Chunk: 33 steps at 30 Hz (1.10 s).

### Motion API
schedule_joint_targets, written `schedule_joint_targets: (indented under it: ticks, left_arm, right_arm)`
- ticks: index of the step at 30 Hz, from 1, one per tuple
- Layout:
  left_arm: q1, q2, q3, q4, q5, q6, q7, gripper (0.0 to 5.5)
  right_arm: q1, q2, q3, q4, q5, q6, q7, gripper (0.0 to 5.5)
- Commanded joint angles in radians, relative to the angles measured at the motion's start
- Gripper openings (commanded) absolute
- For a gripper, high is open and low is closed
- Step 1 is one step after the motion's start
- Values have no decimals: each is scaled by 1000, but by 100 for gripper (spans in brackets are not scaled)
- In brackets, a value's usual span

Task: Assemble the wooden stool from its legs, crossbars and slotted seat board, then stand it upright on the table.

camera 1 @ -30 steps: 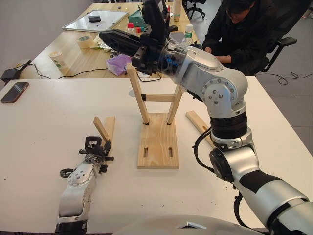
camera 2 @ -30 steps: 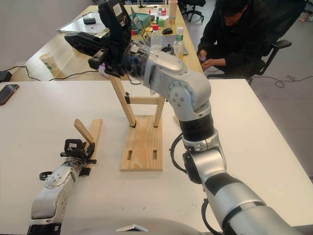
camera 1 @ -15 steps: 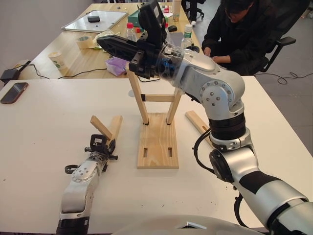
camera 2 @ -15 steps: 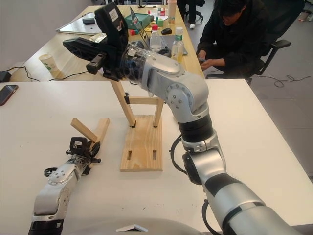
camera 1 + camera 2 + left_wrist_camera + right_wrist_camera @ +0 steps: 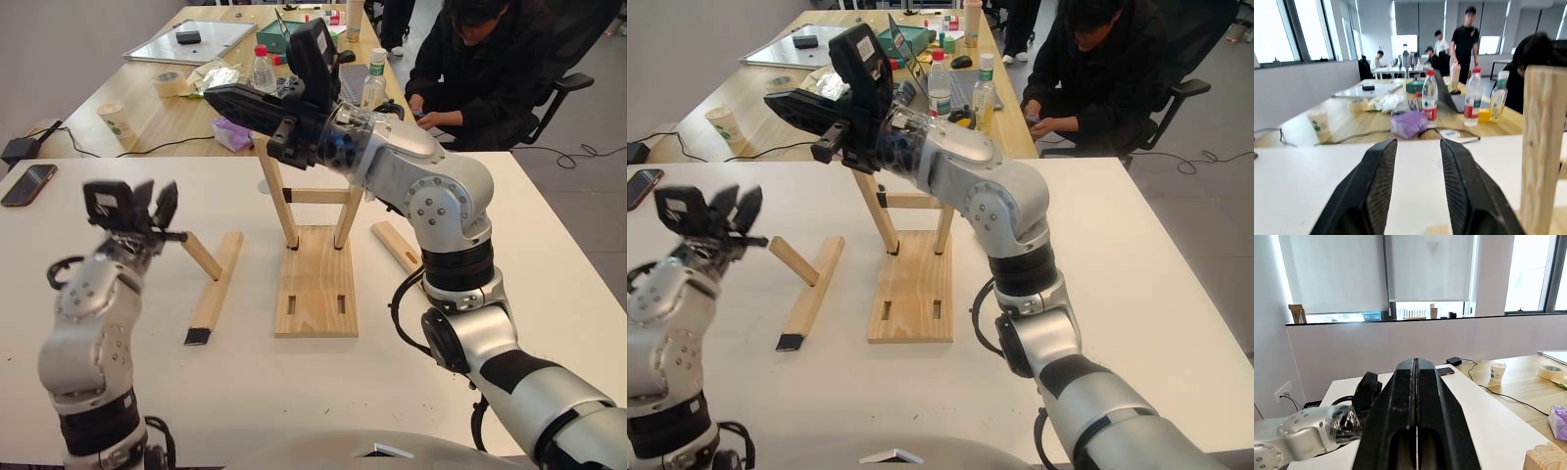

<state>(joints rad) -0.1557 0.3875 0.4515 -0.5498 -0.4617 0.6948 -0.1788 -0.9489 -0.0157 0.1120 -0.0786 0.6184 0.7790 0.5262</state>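
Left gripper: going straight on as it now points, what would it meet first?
Probably nothing close. The left gripper aims over the white table, beside the upright stool leg, toward a far purple bag.

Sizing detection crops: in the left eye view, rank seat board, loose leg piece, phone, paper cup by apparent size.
1. seat board
2. loose leg piece
3. phone and paper cup look alike; cup sits farther off, so unranked.
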Motion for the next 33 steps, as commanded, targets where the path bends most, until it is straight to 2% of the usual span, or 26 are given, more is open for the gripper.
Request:
schedule_joint_targets:
  ticks: [1,2,5,8,12,22,25,33]
  left_arm:
    - [-164,12,58,75,-76,62,60,160]
    - [-186,7,61,107,-83,61,67,160]
    - [-188,0,25,179,-62,37,61,206]
    - [-140,7,-54,199,-9,8,41,236]
    - [-102,-9,-107,206,18,-28,23,180]
    - [-120,-14,-115,277,25,-97,6,34]
    - [-116,-30,-120,281,18,-98,11,5]
    - [-140,-36,-115,253,11,-90,21,2]
  right_arm:
    - [5,-7,4,-7,-15,1,-4,0]
    - [6,-6,4,-5,-17,-1,-5,0]
    - [5,-1,8,3,-22,-9,-4,0]
    - [8,-2,4,3,-27,-8,-1,0]
    - [13,-7,-2,-1,-29,-7,-5,0]
    - [15,4,-27,-8,-20,0,-19,0]
    - [16,4,-31,-6,-22,1,-20,0]
    - [19,4,-32,-14,-19,7,-21,0]
